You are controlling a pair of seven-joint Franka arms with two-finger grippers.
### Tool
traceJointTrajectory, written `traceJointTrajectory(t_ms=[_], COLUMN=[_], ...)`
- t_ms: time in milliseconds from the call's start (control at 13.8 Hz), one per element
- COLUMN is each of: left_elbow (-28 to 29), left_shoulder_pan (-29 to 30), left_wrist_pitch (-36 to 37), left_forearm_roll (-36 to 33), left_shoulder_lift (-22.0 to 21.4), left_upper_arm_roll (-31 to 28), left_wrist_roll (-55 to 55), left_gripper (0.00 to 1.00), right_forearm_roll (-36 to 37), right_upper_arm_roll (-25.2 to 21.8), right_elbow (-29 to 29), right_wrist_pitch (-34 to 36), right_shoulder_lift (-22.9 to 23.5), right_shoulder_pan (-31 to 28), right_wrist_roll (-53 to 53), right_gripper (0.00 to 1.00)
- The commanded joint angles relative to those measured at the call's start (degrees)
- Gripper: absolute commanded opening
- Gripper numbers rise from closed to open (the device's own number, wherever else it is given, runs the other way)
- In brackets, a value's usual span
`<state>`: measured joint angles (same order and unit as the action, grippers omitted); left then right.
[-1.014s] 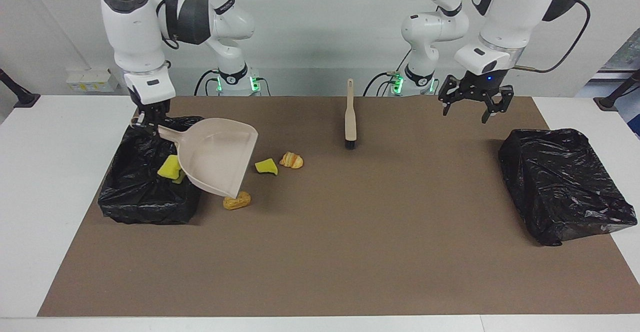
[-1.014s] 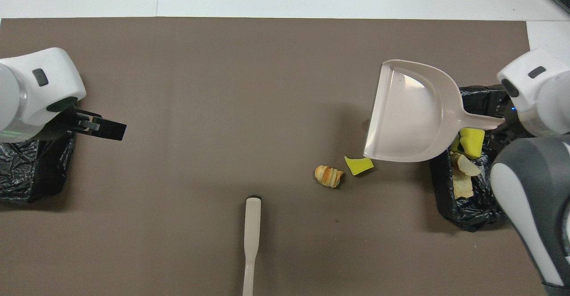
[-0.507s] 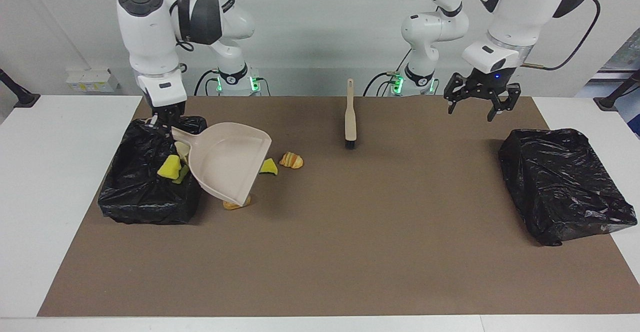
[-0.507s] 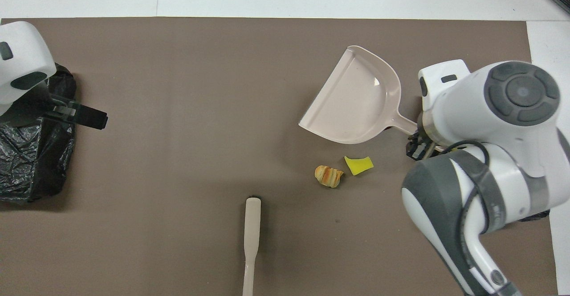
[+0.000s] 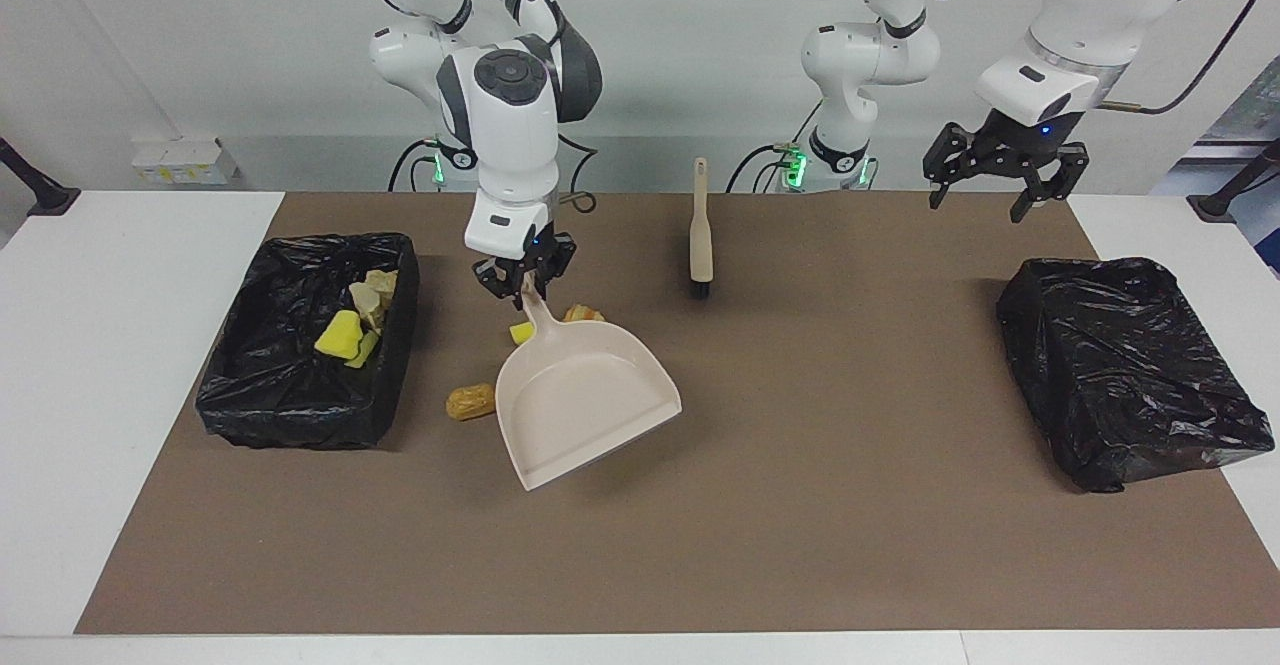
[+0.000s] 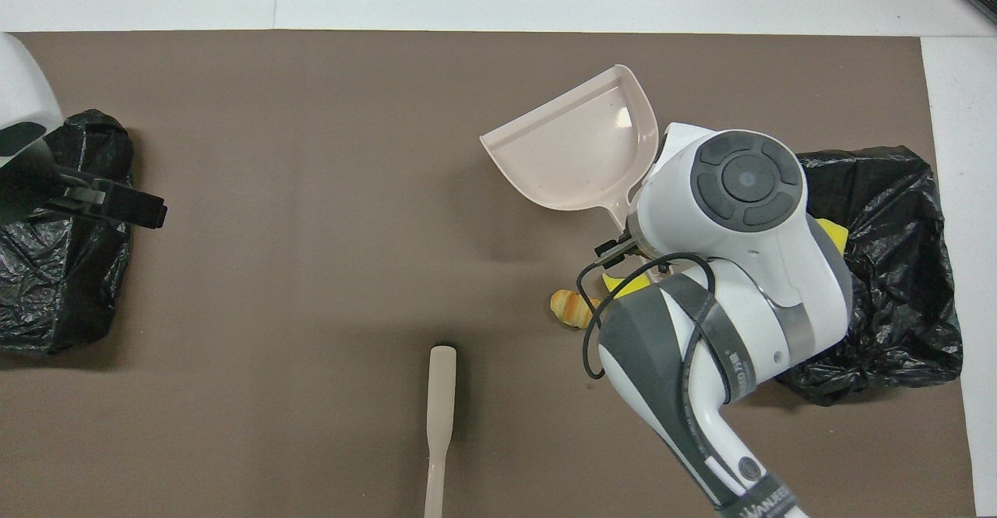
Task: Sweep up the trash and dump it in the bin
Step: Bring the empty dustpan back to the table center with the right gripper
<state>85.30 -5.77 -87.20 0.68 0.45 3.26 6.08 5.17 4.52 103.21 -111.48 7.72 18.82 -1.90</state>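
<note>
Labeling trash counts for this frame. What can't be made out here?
- Yellow wedge and croissant bit near the brush: mostly hidden by the dustpan handle in the facing view, by the right arm in the overhead view.
- Bread bit beside the dustpan: covered by the right arm overhead.
- Open bin contents: a clumped pile, count unclear.
- Closed bag: contents hidden.
- Left gripper: cut off by the overhead view's edge.

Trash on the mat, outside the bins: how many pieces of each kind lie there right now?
Yellow sponge wedge: 1
Golden-brown bread bits: 2
Total: 3
</note>
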Motion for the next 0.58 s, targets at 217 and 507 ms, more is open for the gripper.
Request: traceJointTrajectory(t_ms=[217,507], left_elbow=[-0.31,-0.48], left_shoulder_pan=[-2.23,-2.32], left_wrist_pitch=[3.08,4.58], left_forearm_roll=[-0.51,-0.68], left_shoulder_lift=[-0.54,-0.54], left_upper_arm_roll=[-1.94,-2.12], left_wrist_roll=[-5.38,-6.08], left_gripper=[1.00,1.00], right_forearm_roll=[-1.65,-1.56], right_upper_arm_roll=[-0.30,-0.30], right_elbow=[-15.65,-27.95], right_wrist_pitch=[0.92,1.01], right_shoulder_lift=[14.76,26.44], right_shoulder_pan=[7.36,12.20], right_wrist_roll=[-22.42,-34.73], right_gripper=[0.00,0.00])
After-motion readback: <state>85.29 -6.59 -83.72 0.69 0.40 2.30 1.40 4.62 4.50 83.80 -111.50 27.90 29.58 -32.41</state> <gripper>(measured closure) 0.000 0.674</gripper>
